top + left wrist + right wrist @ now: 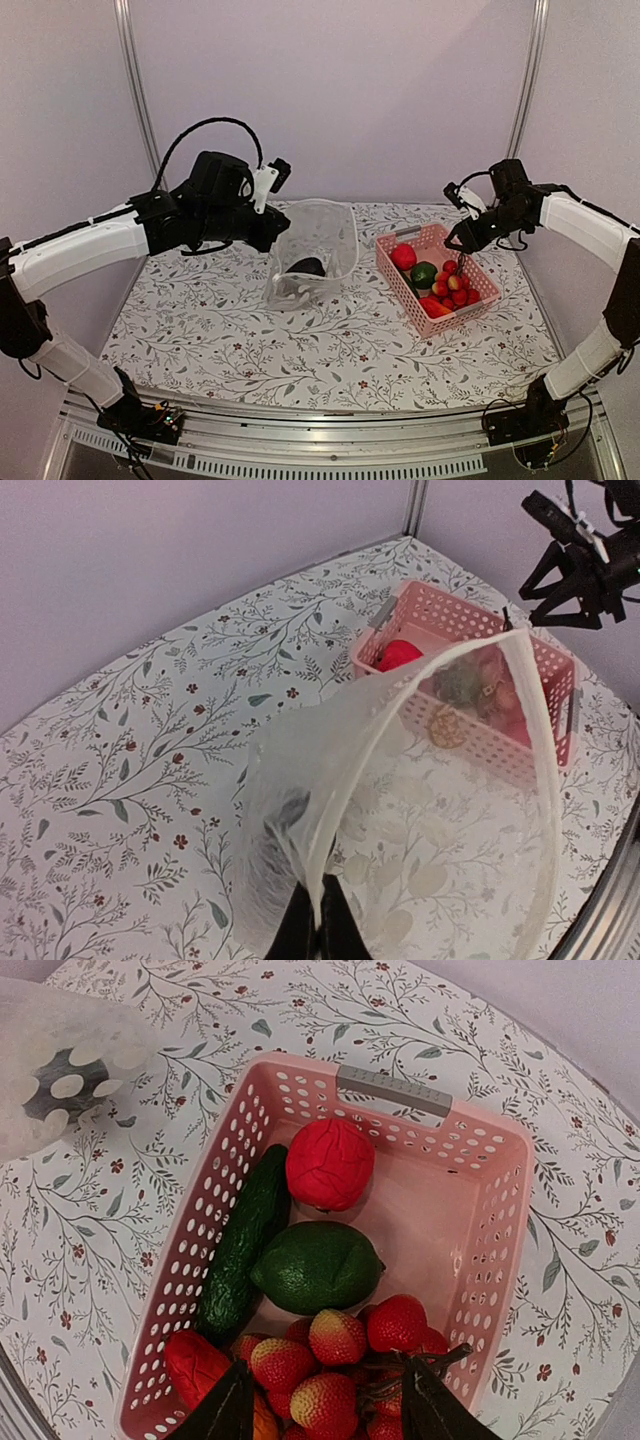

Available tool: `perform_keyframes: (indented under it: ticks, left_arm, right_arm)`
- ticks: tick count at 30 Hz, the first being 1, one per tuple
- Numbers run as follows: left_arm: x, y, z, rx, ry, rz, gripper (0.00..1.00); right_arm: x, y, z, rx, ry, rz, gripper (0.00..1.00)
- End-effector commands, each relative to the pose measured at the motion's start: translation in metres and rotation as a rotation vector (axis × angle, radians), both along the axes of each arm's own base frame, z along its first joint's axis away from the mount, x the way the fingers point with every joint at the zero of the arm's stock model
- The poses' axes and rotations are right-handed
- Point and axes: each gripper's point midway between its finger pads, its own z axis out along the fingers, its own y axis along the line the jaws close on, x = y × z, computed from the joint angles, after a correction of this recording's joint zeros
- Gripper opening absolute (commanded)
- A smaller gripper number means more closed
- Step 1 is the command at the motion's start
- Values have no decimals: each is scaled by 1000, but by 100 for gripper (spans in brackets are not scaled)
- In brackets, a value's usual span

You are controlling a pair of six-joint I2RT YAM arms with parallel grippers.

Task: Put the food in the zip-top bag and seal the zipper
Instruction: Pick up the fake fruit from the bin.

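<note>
The zip-top bag [318,245] stands open at the table's middle, with the dark purple eggplant [306,266] inside. My left gripper [280,228] is shut on the bag's rim; in the left wrist view [318,932] its fingers pinch the whitish zipper strip [365,755], holding the mouth open. My right gripper [458,243] hangs open over the pink basket [446,320]. In the right wrist view [325,1412] its jaws straddle the cluster of small red-pink fruits [340,1360] without touching. A red round fruit [330,1163], a green round piece [315,1265] and a dark green cucumber [243,1245] lie in the basket.
The basket [200,1250] has a grey handle [390,1088] on its far rim and a red piece [195,1365] in its near corner. The bag [60,1060] shows left of the basket. The floral cloth [330,350] covers the table. Pale lavender walls stand behind and at the sides.
</note>
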Motion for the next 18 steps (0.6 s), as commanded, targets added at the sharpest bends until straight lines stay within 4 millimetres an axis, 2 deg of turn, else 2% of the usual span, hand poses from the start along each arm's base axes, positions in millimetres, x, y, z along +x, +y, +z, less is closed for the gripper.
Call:
perform_keyframes:
  ticks: [1, 11, 18]
  left_arm:
    - [6, -1, 9, -145, 15, -29, 0]
    - [8, 5, -4, -132, 41, -28, 0]
    - [9, 7, -9, -121, 40, -24, 0]
  right_arm:
    - [3, -25, -28, -66, 71, -71, 47]
    - [18, -55, -41, -74, 110, -171, 47]
    - [17, -45, -52, -34, 146, -131, 49]
